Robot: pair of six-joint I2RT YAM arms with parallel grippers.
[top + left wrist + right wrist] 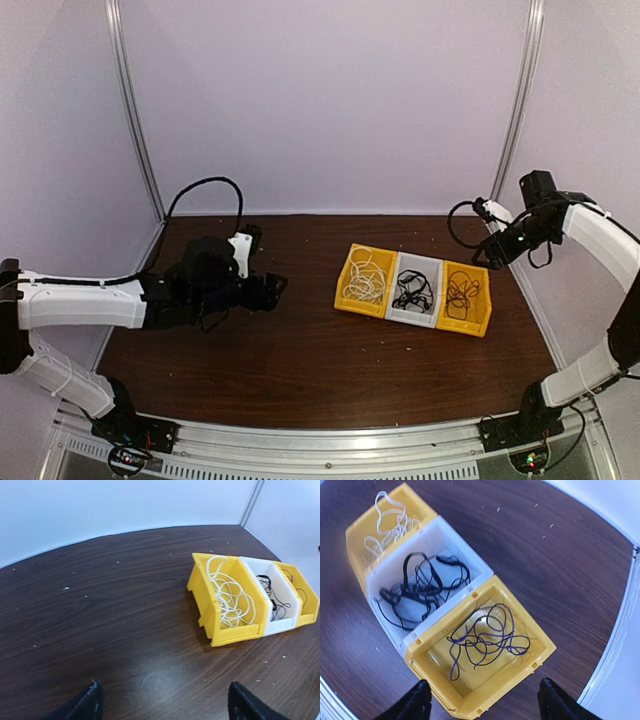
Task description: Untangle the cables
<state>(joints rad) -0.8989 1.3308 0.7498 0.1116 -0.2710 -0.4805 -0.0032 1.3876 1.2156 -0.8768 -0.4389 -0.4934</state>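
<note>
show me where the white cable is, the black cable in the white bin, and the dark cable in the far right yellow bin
white cable (231, 598): left wrist view, middle of its loose coil.
black cable (422, 582): right wrist view, crossing loops in the white bin.
dark cable (487, 637): right wrist view, centre of its tangle in the yellow bin.

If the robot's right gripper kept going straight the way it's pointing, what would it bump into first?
Most likely the yellow bin holding the dark purple cable. The right gripper hangs open above it, pointing down into that bin. How far above is hard to tell, but nothing else shows in between.
</note>
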